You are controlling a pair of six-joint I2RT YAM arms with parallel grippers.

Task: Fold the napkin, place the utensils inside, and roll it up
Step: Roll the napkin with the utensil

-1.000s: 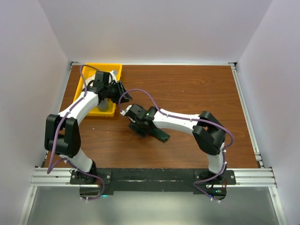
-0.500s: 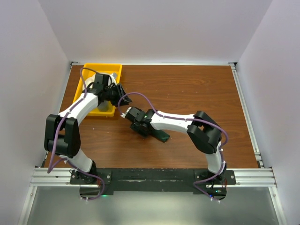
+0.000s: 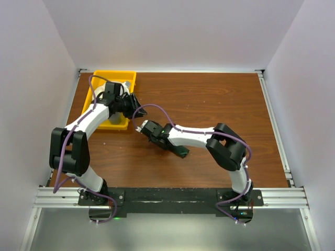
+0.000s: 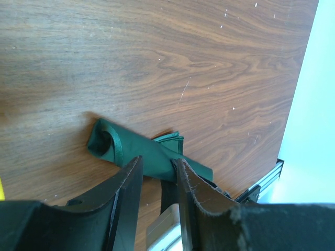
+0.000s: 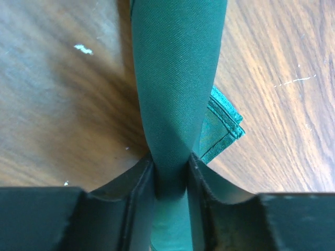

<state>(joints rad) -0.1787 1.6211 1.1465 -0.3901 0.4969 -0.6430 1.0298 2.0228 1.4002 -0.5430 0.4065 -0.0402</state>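
The dark green napkin point(image 3: 180, 151) lies rolled into a slim tube on the wooden table, one folded corner sticking out at its side point(image 5: 225, 128). My right gripper point(image 3: 161, 141) is down over the roll, and its jaws pinch the cloth point(image 5: 178, 78) from both sides, shut on it point(image 5: 170, 163). My left gripper point(image 3: 135, 100) hovers by the yellow tray, well apart from the roll. Its jaws point(image 4: 157, 162) stand open with nothing between them, and the napkin point(image 4: 141, 151) shows beyond them. The utensils are hidden from every view.
A yellow plastic tray point(image 3: 112, 77) sits at the table's far left corner, partly under the left arm. White walls close in the table on three sides. A metal rail point(image 3: 272, 115) runs along the right edge.
My right gripper has closed its jaws onto the napkin roll and its arm has shifted slightly left. The left arm has barely moved.
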